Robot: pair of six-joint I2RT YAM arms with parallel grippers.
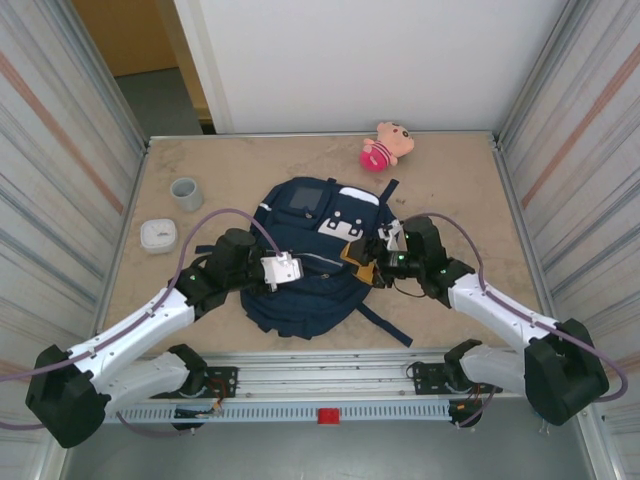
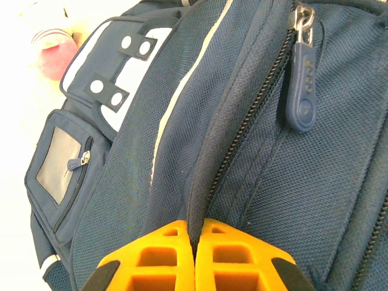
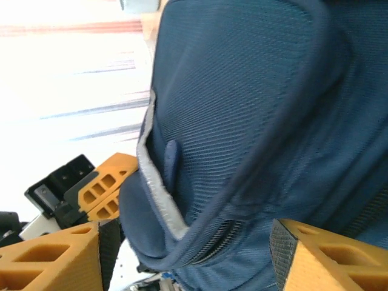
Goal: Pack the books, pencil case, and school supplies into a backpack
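The navy backpack (image 1: 305, 262) lies flat in the middle of the table, its front pockets facing up. My left gripper (image 1: 297, 268) is shut on a ridge of backpack fabric beside the zipper; in the left wrist view its orange fingers (image 2: 163, 254) pinch that fold, and the blue zipper pull (image 2: 301, 91) hangs further up. My right gripper (image 1: 362, 250) stands at the backpack's right side, open. Its fingers (image 3: 60, 260) sit wide apart with the backpack's zippered edge (image 3: 230, 230) between them, unclamped. The books, pencil case and school supplies are out of view.
A pink-and-tan plush toy (image 1: 385, 146) lies at the back right. A grey cup (image 1: 186, 193) and a white rounded box (image 1: 158, 235) stand left of the backpack. A dark strap (image 1: 385, 325) trails toward the front edge. Metal walls close both sides.
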